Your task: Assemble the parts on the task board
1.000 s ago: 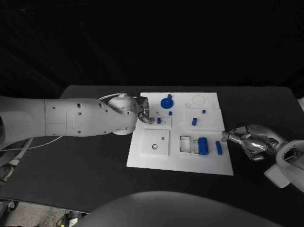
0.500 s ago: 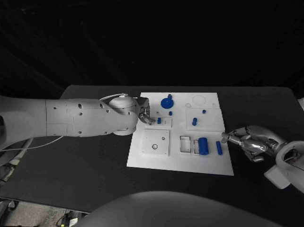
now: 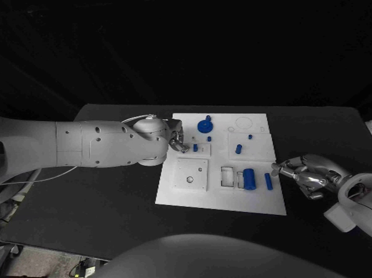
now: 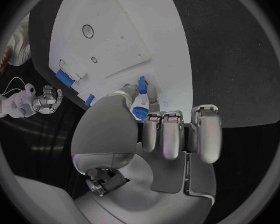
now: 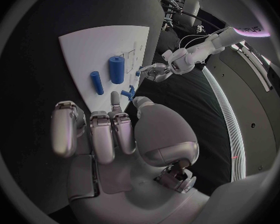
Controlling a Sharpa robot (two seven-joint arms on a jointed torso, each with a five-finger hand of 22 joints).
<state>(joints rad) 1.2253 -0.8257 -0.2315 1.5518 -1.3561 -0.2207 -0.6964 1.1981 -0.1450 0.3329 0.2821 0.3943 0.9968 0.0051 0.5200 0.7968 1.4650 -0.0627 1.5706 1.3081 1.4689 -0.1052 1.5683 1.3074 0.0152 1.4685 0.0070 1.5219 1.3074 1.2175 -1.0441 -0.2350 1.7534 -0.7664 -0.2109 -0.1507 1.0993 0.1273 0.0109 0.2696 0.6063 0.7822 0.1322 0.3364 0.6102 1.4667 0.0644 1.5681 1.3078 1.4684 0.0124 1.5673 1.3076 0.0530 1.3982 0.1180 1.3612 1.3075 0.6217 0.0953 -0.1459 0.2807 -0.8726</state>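
The left robot hand [image 3: 174,141] hangs over the board's [image 3: 179,196] left edge, pinching a small blue peg [image 4: 140,86]. The right robot hand [image 3: 307,174] sits off the board's right edge, holding nothing. A blue cylinder [image 3: 248,178] and rod [image 3: 268,181] lie near it.

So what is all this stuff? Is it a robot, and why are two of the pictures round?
Yes, it's a robot with two white arms and silver hands. One camera sits on its head, looking down at a black table. The round pictures come from cameras at each wrist. On the table lies a white task board with small blue parts, like the big blue cylinder. The left hand pinches a small blue part over the board. The right hand holds nothing beside the board's edge.
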